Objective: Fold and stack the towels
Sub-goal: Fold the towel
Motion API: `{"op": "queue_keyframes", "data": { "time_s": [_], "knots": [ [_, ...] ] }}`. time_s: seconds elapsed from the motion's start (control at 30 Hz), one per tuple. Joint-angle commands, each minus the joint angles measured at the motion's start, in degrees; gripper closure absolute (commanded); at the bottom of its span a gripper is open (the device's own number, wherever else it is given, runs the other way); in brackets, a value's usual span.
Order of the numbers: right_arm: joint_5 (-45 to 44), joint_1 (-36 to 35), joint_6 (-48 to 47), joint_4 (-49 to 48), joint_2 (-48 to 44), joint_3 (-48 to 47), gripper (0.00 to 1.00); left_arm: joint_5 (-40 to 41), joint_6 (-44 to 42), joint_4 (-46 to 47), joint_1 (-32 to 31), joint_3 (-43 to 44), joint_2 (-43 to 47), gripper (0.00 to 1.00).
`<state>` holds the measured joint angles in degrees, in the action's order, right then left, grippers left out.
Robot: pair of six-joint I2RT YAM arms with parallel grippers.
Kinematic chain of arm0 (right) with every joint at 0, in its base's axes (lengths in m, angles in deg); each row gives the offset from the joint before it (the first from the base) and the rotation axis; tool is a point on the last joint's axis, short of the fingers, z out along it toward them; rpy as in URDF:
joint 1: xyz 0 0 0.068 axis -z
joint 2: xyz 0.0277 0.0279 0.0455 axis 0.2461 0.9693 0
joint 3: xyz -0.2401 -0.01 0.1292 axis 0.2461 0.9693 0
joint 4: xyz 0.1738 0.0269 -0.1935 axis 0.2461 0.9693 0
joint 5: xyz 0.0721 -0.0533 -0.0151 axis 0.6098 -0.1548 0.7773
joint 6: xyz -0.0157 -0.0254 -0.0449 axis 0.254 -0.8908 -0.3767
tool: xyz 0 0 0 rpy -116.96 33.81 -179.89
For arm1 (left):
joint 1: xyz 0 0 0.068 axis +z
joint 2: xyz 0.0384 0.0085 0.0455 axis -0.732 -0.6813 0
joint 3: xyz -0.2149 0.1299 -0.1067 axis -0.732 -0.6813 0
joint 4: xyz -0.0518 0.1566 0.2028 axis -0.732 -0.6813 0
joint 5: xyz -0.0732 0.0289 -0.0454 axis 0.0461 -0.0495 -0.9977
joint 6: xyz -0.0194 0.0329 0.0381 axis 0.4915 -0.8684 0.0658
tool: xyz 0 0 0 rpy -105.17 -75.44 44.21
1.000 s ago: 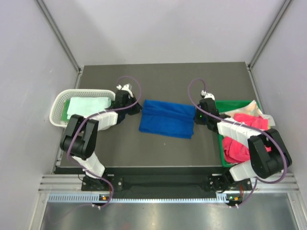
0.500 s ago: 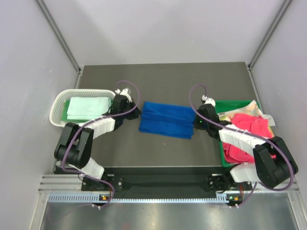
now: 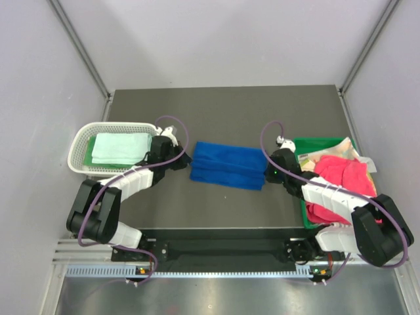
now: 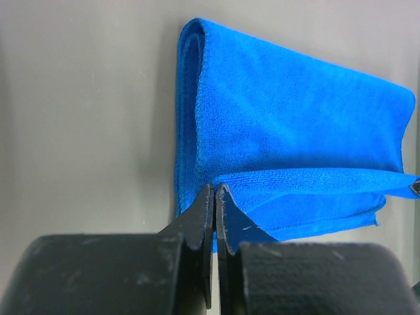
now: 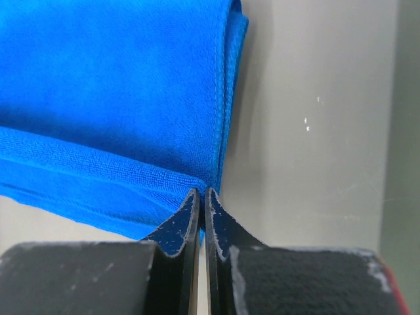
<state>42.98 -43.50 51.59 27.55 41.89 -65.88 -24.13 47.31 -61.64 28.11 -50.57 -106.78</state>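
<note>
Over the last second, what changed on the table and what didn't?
The left pincer and right pincer drew toward the arm bases, carrying the pinched edge of the blue towel with them, so the towel looks narrower front to back. The pale towel in the white basket and the pink towels in the green bin lie unchanged.

Top camera: high behind me, looking down, distant. My wrist cameras: low, close. Shared: royal blue towel (image 3: 227,165), opposite ends.

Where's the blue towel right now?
Top view: the blue towel lies mid-table, its ends pinched by the left gripper and right gripper, between the white basket on the left and the green bin on the right.
</note>
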Motion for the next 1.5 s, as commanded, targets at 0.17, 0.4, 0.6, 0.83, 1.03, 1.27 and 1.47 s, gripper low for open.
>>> {"op": "queue_keyframes", "data": {
  "time_s": [0.17,0.4,0.6,0.83,1.03,1.27,1.47],
  "knots": [
    [-1.6,-1.8,2.2,-2.3,-1.2,2.8,1.0,-1.1,-0.5,1.6,-0.1,-4.0,1.3,1.0],
    [-1.1,-2.1,2.8,-2.2,-2.6,4.1,1.0,-1.1,-0.9,1.4,-0.1,-5.5,1.5,1.0],
    [-0.9,-2.6,3.3,-2.2,-3.3,4.6,1.0,-0.5,-0.5,1.6,-0.2,-6.1,2.2,1.0],
    [-0.6,-2.9,3.7,-2.0,-5.9,4.7,1.0,-0.1,-1.0,-0.6,-0.1,-5.5,5.0,1.0],
    [-0.2,-3.3,3.8,-1.9,-6.2,5.5,1.0,0.2,-1.4,-1.7,-0.2,-5.7,6.0,1.0],
    [0.0,-3.7,4.5,-2.2,-5.9,7.4,1.0,-0.4,-1.7,-1.3,-0.1,-7.5,5.7,1.0],
    [0.3,-3.8,5.3,-2.3,-7.3,8.2,0.86,-2.4,-1.6,-2.1,-0.2,-7.6,6.4,0.78]
  ]
}}
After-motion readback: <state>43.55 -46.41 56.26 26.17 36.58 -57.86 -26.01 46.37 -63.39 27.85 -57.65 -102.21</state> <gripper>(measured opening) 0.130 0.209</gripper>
